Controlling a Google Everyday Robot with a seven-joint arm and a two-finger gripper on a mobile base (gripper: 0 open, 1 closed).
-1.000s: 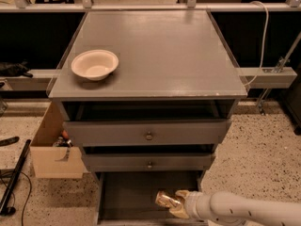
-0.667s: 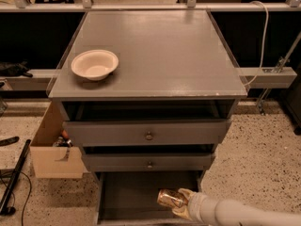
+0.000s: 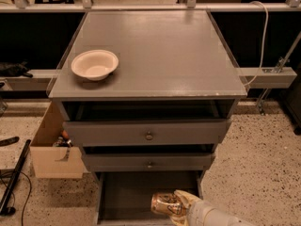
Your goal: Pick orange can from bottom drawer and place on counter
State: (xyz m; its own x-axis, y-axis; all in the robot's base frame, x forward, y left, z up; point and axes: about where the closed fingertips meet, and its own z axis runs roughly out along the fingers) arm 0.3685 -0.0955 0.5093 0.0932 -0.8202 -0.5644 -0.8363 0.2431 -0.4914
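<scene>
The orange can (image 3: 163, 204) lies on its side, its silvery end facing left, well above the dark floor of the open bottom drawer (image 3: 124, 199). My gripper (image 3: 178, 205) comes in from the lower right on a white arm and is shut on the can, with one pale finger over its top and one under it. The counter (image 3: 160, 51) is the wide grey top of the cabinet, well above the can.
A cream bowl (image 3: 94, 64) sits on the counter's left side. Two knobbed drawers (image 3: 148, 135) overhang the bottom drawer. A cardboard box (image 3: 52, 147) with small items stands on the speckled floor to the left, and a black pole (image 3: 14, 178) lies beside it.
The can and my gripper have risen higher above the floor of the drawer. The arm has risen with them.
</scene>
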